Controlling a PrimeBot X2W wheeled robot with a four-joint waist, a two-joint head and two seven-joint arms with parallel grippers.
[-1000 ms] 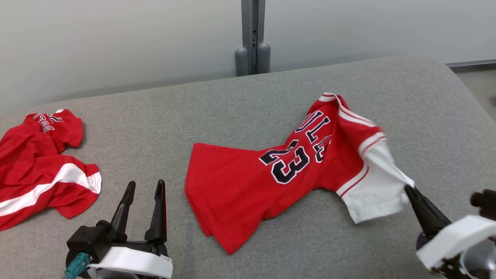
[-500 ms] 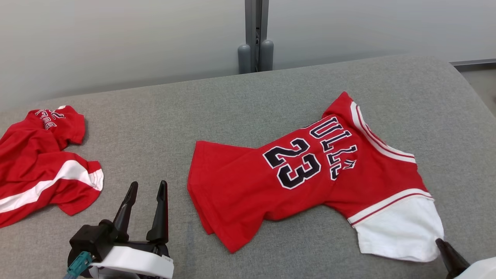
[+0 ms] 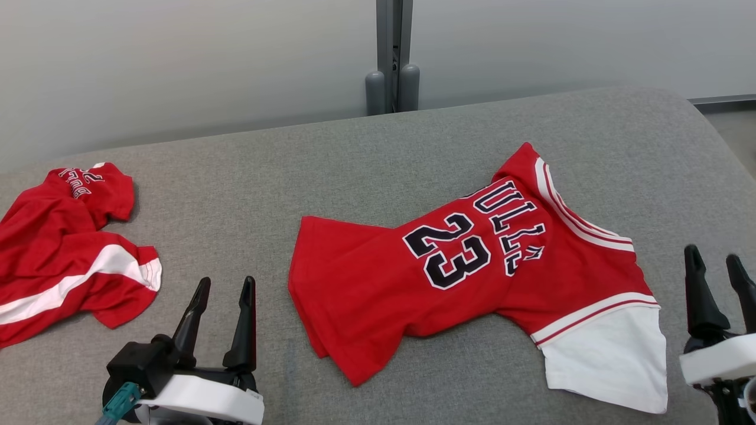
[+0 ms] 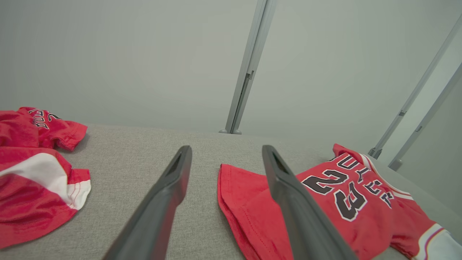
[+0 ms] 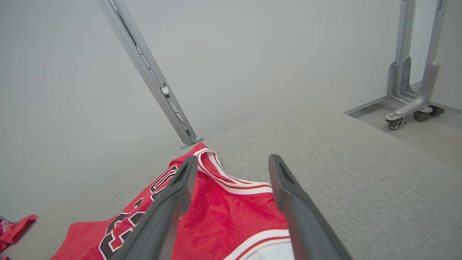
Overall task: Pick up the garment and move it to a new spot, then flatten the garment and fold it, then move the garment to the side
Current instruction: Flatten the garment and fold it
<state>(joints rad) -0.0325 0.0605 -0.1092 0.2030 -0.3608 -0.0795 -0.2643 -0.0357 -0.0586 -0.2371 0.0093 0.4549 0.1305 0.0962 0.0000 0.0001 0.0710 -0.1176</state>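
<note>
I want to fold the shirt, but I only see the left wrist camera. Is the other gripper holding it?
Observer: No. The right gripper stands open, just right of the white sleeve of the shirt, not touching it.
Operator: Is that sleeve bunched up?
Observer: No, it lies spread flat on the grey pad.
Operator: What's past the pad's right edge?
Observer: A metal stand on wheels, down on the floor.

The jersey (image 3: pixel 366 295) is matt cloth, the surface (image 3: pixel 266 177) coarse grey weave, the post (image 3: pixel 394 47) smooth metal.
</note>
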